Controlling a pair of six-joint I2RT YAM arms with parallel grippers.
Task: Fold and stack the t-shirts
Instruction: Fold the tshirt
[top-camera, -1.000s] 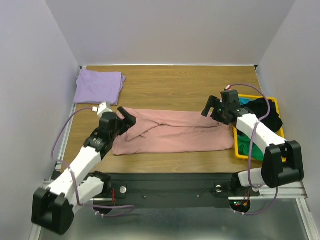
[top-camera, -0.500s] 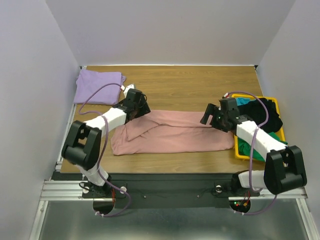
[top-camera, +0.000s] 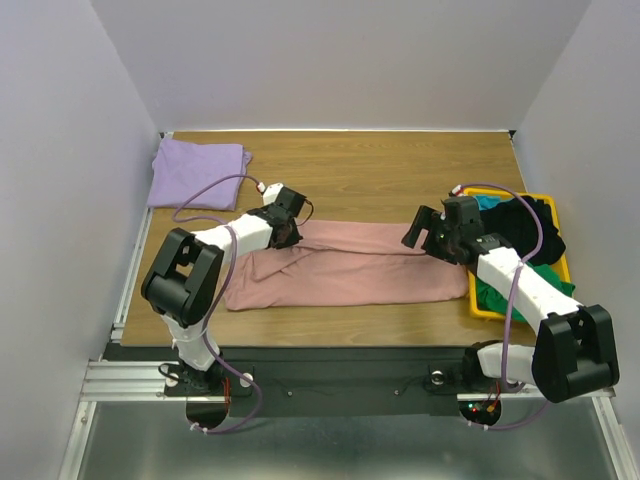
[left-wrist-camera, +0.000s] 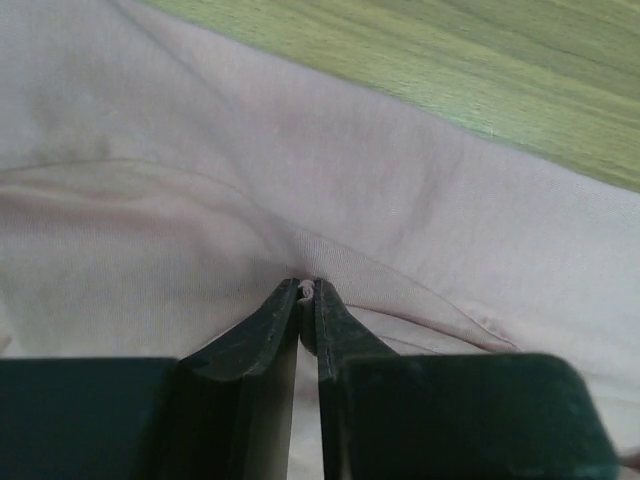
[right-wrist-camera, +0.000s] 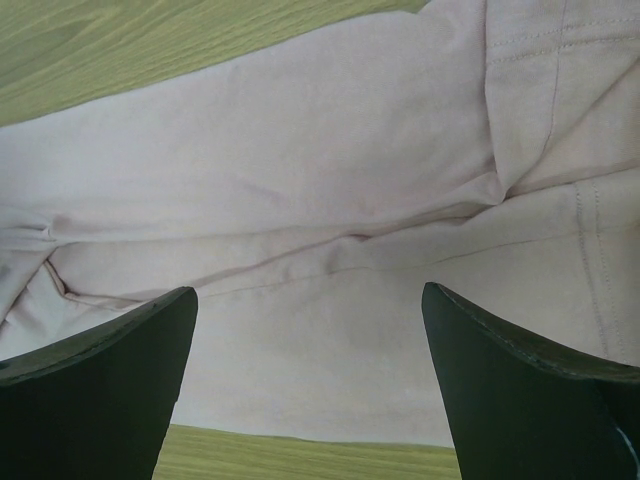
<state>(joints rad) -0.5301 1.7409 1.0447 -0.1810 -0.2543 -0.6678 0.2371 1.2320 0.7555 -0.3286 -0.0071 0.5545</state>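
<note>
A dusty pink t-shirt (top-camera: 350, 265) lies folded lengthwise across the wooden table (top-camera: 370, 170). My left gripper (top-camera: 290, 232) sits on its upper left part; in the left wrist view it (left-wrist-camera: 308, 290) is shut on a small pinch of the pink fabric (left-wrist-camera: 350, 160). My right gripper (top-camera: 418, 228) hovers over the shirt's right end, and in the right wrist view it (right-wrist-camera: 310, 300) stands wide open with mostly pink cloth (right-wrist-camera: 300, 170) below. A folded lavender t-shirt (top-camera: 197, 172) rests in the far left corner.
A yellow bin (top-camera: 553, 215) at the right edge holds black (top-camera: 525, 225), green (top-camera: 490, 290) and teal (top-camera: 490, 203) shirts, partly behind my right arm. Grey walls close in the table on three sides.
My left arm moved right and down from the shirt's left end to just inside its far edge, and its jaws closed on the fabric. My right gripper lowered slightly and stayed open.
</note>
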